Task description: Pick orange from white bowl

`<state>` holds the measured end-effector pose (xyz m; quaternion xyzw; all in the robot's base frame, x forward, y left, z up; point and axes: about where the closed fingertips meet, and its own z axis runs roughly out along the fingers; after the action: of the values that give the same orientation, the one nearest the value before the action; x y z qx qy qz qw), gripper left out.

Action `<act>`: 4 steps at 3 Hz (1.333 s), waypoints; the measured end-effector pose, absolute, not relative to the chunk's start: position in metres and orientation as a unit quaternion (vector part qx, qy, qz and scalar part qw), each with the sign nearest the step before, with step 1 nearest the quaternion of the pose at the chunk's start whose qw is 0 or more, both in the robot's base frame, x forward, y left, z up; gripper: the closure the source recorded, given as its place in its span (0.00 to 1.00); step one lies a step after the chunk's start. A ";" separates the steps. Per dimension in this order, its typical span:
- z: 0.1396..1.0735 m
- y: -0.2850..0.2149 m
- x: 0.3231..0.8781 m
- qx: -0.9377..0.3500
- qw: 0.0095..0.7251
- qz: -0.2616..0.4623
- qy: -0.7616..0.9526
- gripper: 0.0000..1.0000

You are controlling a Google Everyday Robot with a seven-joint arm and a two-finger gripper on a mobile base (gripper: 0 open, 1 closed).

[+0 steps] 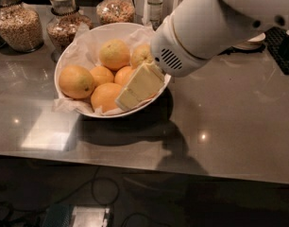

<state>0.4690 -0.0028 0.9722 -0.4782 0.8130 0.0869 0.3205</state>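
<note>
The large white bowl [57, 73] lined with crumpled white paper stands on the grey counter, left of centre. It holds several oranges: one at the left [76, 81], one at the back [114, 54] and one at the front [105, 96] among them. My gripper [128, 98], cream-coloured on a thick white arm [206, 22], reaches down from the upper right into the bowl's right side. Its tip sits just right of the front orange, over the bowl's near rim. The arm hides part of the bowl's right rim.
Glass jars of grain [19, 25] [64, 25] [115, 8] and a bottle [155, 4] stand behind the bowl. White dishes [250, 42] and a dark mat [282, 51] lie at the far right. The counter's front edge [135, 162] runs across below.
</note>
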 end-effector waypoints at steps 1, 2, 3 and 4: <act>0.968 0.001 0.475 -0.475 0.319 0.083 0.816 0.07; 0.962 0.006 0.485 -0.469 0.317 0.075 0.821 0.13; 0.952 0.011 0.495 -0.464 0.315 0.067 0.825 0.14; 0.933 0.009 0.505 -0.450 0.307 0.055 0.837 0.14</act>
<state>0.5048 0.0093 0.9333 -0.4497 0.8372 0.0548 0.3065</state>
